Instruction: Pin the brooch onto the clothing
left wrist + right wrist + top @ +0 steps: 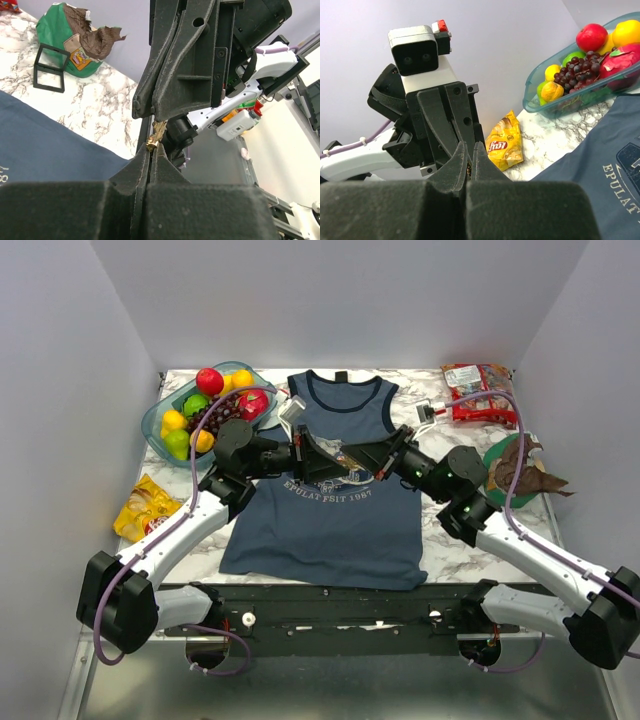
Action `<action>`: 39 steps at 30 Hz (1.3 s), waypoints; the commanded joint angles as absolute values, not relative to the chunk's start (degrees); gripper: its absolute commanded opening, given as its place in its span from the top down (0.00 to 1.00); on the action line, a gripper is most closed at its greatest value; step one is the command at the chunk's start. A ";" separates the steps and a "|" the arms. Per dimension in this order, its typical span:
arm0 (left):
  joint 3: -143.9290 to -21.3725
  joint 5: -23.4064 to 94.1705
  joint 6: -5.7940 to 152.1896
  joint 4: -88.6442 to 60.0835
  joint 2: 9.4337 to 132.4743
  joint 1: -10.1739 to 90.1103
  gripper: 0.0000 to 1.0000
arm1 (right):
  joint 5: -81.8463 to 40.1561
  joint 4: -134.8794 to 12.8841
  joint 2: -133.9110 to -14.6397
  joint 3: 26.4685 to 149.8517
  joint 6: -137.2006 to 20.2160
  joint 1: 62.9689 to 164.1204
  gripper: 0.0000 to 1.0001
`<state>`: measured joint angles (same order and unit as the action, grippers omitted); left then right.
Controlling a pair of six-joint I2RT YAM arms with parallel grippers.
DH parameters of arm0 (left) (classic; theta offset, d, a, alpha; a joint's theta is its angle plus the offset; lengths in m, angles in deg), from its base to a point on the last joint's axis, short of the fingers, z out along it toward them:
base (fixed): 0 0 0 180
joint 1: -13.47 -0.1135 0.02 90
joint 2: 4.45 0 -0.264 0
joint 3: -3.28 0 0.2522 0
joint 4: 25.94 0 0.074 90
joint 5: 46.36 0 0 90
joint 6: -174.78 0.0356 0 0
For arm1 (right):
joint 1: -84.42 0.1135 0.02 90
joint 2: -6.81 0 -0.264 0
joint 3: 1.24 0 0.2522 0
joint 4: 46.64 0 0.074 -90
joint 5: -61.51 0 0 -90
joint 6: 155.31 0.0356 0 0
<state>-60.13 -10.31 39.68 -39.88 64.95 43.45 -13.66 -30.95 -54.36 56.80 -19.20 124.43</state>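
Closest to the lens in the left wrist view, the left claw (151, 150) had its fingers pressed together on the lower, gold end of the brooch (156, 134). Tip to tip with it, the right claw (152, 118) was likewise closed, pinching the brooch's other end, so the tiny pin bridged the narrow gap between the two claws. Its long axis ran in line with both pairs of fingers, from one claw's tip to the other's; which end carried the pin point could not be made out. Both claws hung over the chest of the clothing (330, 525), which lay flat on the marbled surface (455, 535) beneath them. Past the right claw, off to one side, a small black-framed square box (49, 67) sat on the surface.
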 commanded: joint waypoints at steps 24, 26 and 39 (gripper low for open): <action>-68.22 5.99 58.30 -8.82 65.68 43.62 1.00 | -30.21 -57.93 -42.15 56.56 -32.26 124.32 0.15; -71.55 15.19 64.78 -2.71 66.21 43.96 1.00 | -33.48 -63.54 -42.33 57.87 -32.43 124.41 0.15; -80.79 57.52 81.26 19.63 75.26 53.28 1.00 | -50.19 -84.66 -52.25 65.26 -31.47 124.41 0.15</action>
